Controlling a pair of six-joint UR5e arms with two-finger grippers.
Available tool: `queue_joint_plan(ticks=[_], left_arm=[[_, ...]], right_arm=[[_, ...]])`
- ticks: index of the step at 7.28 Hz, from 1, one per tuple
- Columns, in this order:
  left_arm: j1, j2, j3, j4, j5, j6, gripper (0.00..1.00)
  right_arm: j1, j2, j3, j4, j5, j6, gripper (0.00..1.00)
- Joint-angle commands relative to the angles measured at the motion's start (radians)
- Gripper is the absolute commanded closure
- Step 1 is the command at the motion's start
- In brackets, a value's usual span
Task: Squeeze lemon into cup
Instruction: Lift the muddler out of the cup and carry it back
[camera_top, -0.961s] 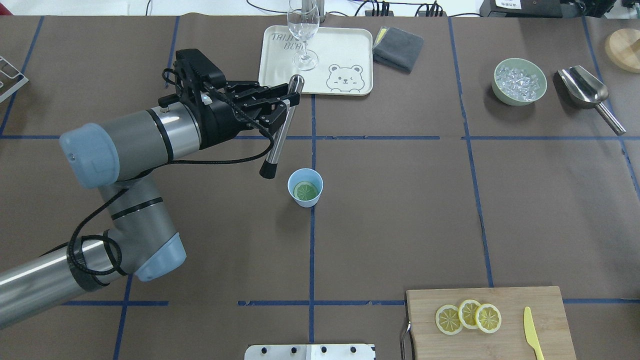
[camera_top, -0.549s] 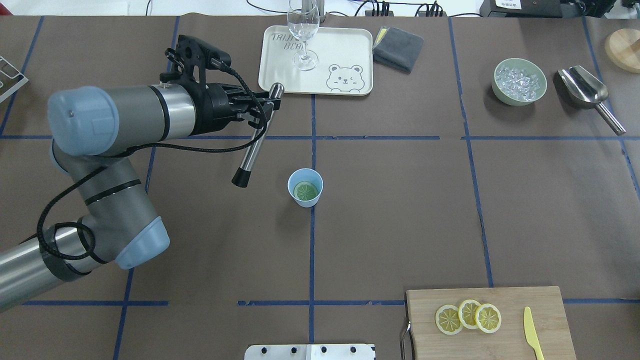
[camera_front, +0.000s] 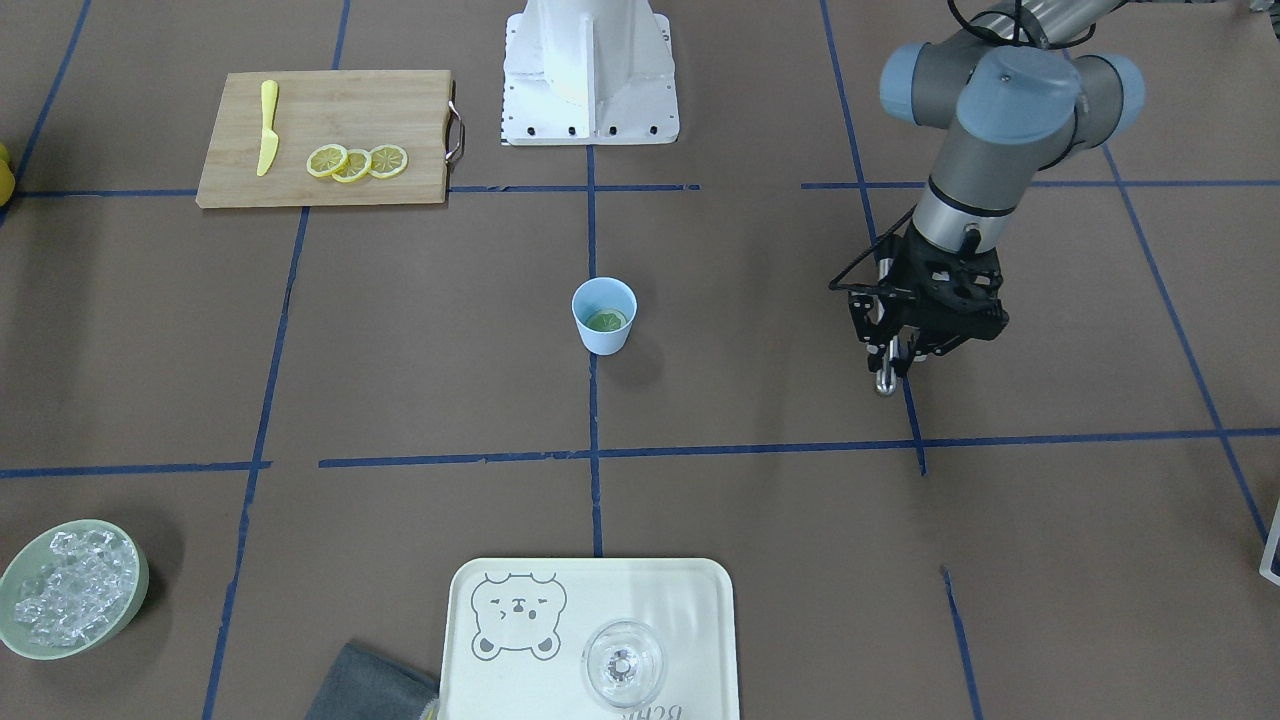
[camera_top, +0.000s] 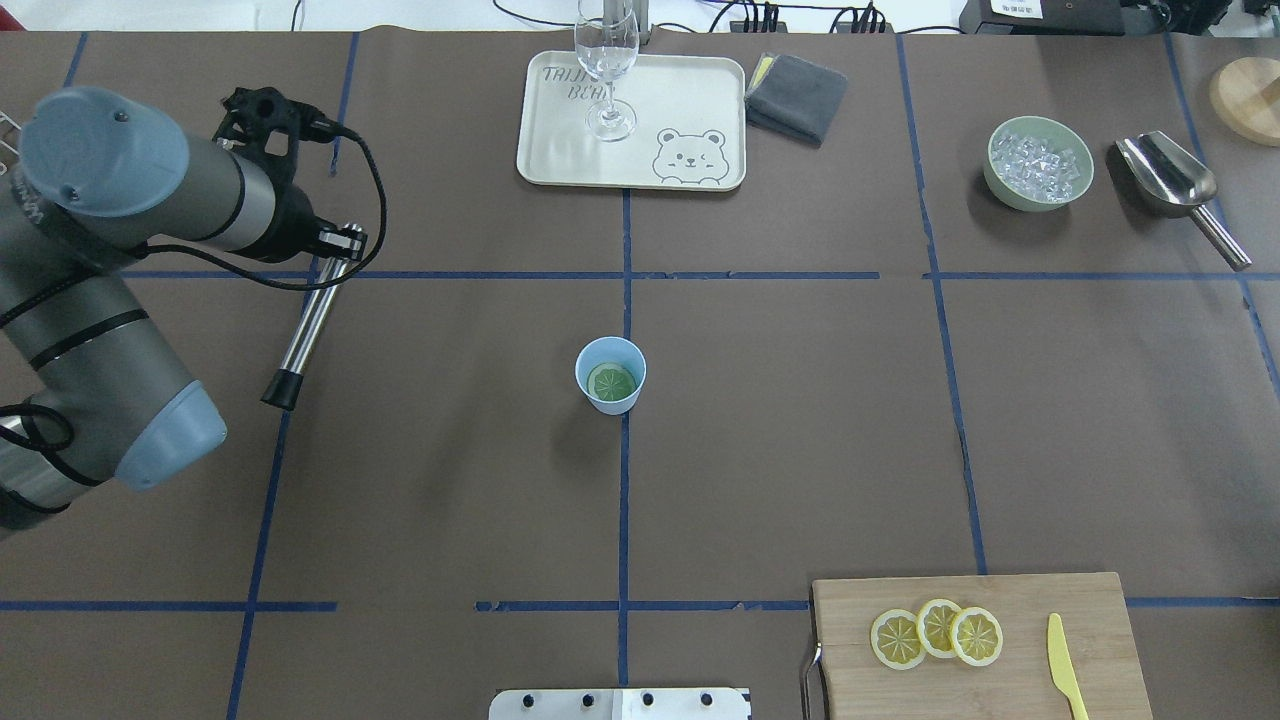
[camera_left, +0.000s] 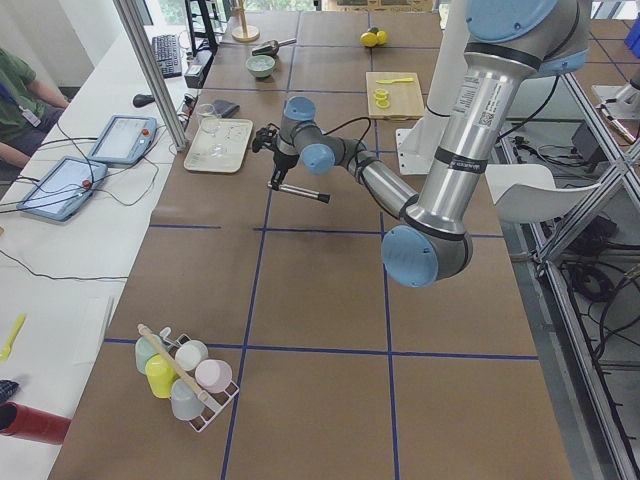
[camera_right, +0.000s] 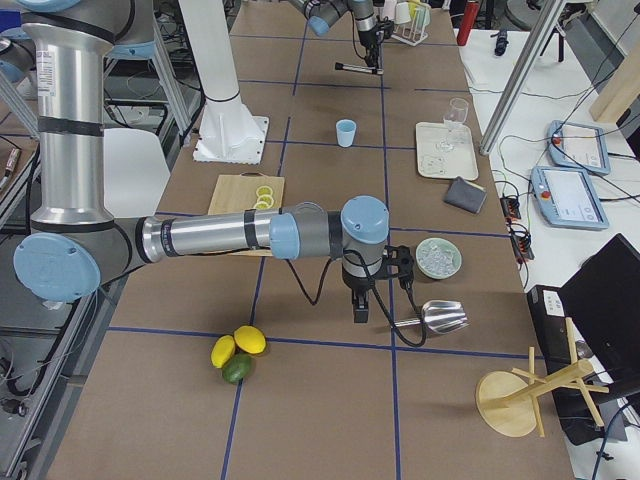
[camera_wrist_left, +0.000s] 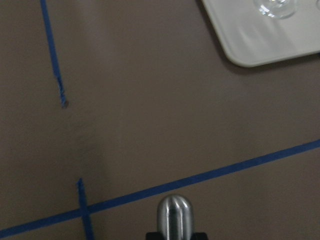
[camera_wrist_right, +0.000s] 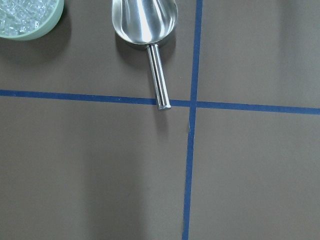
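The left gripper (camera_top: 340, 240) is out on the robot's left side of the table, jaws clamped on the shiny end of a metal rod (camera_top: 308, 322). The rod's black tip points back toward the robot's side, and from the side cameras the rod lies close to level, hanging out from the gripper above the brown table (camera_top: 800, 420).

The cup (camera_top: 611, 397) stands upright on its own at the centre, right on the blue tape line and well apart from that gripper. The lemon (camera_top: 612, 381) is down inside it, lying flat on the bottom with its cut face up. It looks greenish through the blue of the cup.

Over on the other side, the right gripper (camera_right: 359, 312) hangs fingers-down just beside a metal scoop (camera_top: 1172, 178) and near a green bowl (camera_top: 1000, 185) filled with ice. Its jaws are wide apart. Its wrist camera looks straight down on the scoop's handle, whose end touches a tape line.

On the robot's near right sits a wooden cutting board (camera_top: 1010, 600) carrying three overlapping lemon slices (camera_top: 936, 633) and a yellow knife (camera_top: 1066, 668). At the far edge there is a cream tray (camera_top: 690, 90) with a bear drawing, a clear glass (camera_top: 607, 60) standing upright on it and a grey cloth (camera_top: 797, 95) just beside it.
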Motion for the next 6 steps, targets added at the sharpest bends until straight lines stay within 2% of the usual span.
queue_joint_plan(ticks=[1, 3, 6], left_arm=[[-0.009, 0.134, 0.001, -0.003, -0.006, -0.005, 1.00], [-0.009, 0.181, 0.010, -0.003, -0.005, -0.020, 1.00], [0.003, 0.163, 0.070, -0.021, 0.000, -0.114, 1.00]], right_arm=[[0.000, 0.000, -0.006, -0.001, 0.003, 0.003, 0.00], [0.000, 0.002, -0.004, 0.001, 0.003, 0.001, 0.00], [0.000, 0.005, -0.003, 0.001, 0.003, 0.001, 0.00]])
